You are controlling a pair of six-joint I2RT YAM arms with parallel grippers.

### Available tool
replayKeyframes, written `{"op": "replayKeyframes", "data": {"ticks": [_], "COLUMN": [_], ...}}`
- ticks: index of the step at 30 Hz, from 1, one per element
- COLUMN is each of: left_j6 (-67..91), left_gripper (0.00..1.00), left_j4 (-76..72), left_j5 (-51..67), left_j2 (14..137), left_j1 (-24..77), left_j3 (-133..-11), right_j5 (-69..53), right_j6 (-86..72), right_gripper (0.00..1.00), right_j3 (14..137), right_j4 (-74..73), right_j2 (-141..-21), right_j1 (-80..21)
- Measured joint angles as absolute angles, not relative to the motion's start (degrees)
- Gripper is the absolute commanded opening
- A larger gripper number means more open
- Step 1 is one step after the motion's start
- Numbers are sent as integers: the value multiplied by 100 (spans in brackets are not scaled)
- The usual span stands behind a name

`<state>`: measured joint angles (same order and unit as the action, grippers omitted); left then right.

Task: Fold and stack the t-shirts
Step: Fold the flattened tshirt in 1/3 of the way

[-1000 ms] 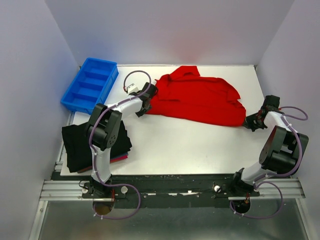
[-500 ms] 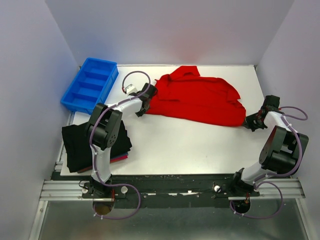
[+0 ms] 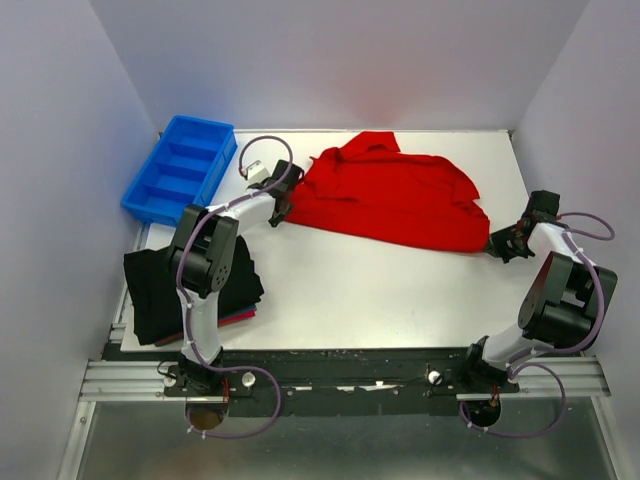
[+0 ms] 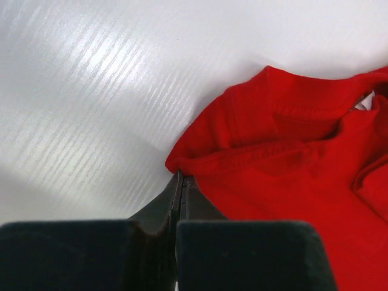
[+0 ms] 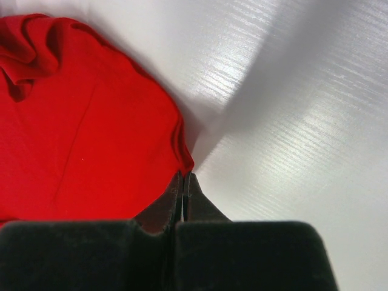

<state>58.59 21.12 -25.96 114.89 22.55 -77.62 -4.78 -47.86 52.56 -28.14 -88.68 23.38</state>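
At the far left of the table (image 3: 380, 290), the blue bin (image 3: 180, 170) is sitting at the back corner, its compartments running in a row. Nearer to my bases, the folded black t-shirts (image 3: 155, 290) are lying in a stack at the table's left edge, partly hidden under my left arm. A sliver of a dark-red t-shirt (image 3: 238, 318) is peeking out beneath them at the near right corner. Moving right, my left gripper (image 4: 180, 182) is lying low over the table, just right of the bin, and I am pinching the left end of the red t-shirt (image 3: 395, 200) with it. The jaws are pressing together with only a thin line between them, and a rolled, stitched hem of the cloth is bunching right at the tips. The red t-shirt is spreading across the back middle of the table, rumpled and unfolded, wider than it is deep, well apart from the stack. At its right end, near the table's right edge, my right gripper (image 5: 183, 180) is doing the same. Its jaws are squeezing all but closed on the rounded edge of the cloth, where the fabric is doubling over at the tips. Bare white table is showing to the right of it.
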Motion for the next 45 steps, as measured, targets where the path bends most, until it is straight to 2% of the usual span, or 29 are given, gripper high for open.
{"op": "replayKeyframes", "data": {"ticks": [8,12,14,21,31,37,38,42,43,45], "left_j6": [5485,5433,5459,5618,5857,5981,6014,6064,6047,6036], "left_gripper": [0,40,53,54,54,49,45,6,0,0], "left_j4": [2322,2322,2368,2239,2034,1929,1922,1822,1800,1715], "left_j5": [-2602,-2582,-2528,-2231,-2139,-2165,-2165,-2165,-2163,-2176], "left_j2": [10809,10624,10639,10720,10864,11192,11192,11218,11244,11277], "left_j1": [2300,2333,2338,2335,2318,2189,2167,2121,2110,2093], "left_j3": [-7830,-7898,-7894,-7317,-7170,-7371,-7360,-7349,-7354,-7363], "right_j5": [-611,-676,-716,-762,-779,-784,-784,-786,-788,-801], "right_j6": [-4646,-4644,-4641,-4624,-4595,-4580,-4580,-4580,-4578,-4580], "right_gripper": [1,1,1,1,1,1,1,1,1,1], "right_j3": [5336,5341,5341,5334,5334,5334,5334,5334,5334,5334], "right_j4": [-2928,-2926,-2932,-2947,-2952,-2954,-2954,-2954,-2954,-2954], "right_j2": [-8414,-8134,-8152,-8217,-8221,-8270,-8272,-8289,-8289,-8291], "right_j1": [2338,2338,2338,2338,2338,2338,2338,2338,2338,2338]}}
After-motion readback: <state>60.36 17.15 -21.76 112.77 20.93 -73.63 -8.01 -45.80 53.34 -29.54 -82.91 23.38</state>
